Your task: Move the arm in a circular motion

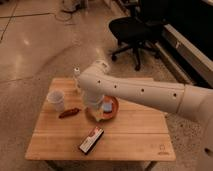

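One white arm (145, 92), tool (94, 111) above bowl (112, 111)

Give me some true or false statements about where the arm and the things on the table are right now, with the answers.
1. The arm reaches over the wooden table. True.
2. The gripper hangs over the orange plate. True.
3. The white cup lies on the floor. False: it stands on the table's left side.
4. The black office chair is tucked under the table. False: it stands apart, behind the table.
5. A dark flat package lies near the table's front edge. True.
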### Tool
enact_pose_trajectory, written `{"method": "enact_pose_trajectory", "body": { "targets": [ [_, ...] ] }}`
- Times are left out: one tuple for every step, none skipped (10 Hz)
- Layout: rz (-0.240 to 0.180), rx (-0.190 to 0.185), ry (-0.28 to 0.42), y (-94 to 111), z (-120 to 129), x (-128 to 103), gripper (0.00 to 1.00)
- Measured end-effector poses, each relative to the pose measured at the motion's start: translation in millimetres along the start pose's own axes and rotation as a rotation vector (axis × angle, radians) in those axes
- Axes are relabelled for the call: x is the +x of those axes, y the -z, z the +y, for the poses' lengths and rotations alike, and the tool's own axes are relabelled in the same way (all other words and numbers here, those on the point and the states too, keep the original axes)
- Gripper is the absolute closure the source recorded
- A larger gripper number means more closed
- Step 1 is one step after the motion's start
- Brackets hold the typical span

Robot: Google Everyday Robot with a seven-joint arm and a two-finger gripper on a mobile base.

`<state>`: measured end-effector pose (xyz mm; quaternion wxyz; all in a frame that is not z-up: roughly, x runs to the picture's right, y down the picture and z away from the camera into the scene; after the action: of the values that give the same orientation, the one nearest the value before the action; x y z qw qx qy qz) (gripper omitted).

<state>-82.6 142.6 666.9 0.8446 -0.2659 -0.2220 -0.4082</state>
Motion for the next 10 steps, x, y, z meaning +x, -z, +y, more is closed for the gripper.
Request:
{"method": "enact_pose_trajectory", "body": {
  "targets": [
    [-0.043,-0.008,0.088,6.0,23.0,-36.7,0.35],
    [-0.057,-0.008,0.122,10.4,38.8,-45.6,0.35],
    [-0.065,-0.007,0.145,14.3,53.9,-48.8,0.35],
    [-0.062,-0.010,0.155,20.2,84.7,-39.0,0.35],
    [-0.054,-0.016,0.134,24.4,109.7,-22.2,0.35],
    [-0.042,-0.030,0.085,28.8,139.5,1.5,0.35],
    [-0.021,-0.045,0.016,34.4,171.1,32.3,0.35],
    [0.015,-0.060,-0.077,40.3,204.7,76.0,0.35],
    [0.049,-0.075,-0.160,44.7,231.3,115.0,0.35],
    [0.090,-0.090,-0.254,47.8,255.1,159.5,0.35]
  ]
}}
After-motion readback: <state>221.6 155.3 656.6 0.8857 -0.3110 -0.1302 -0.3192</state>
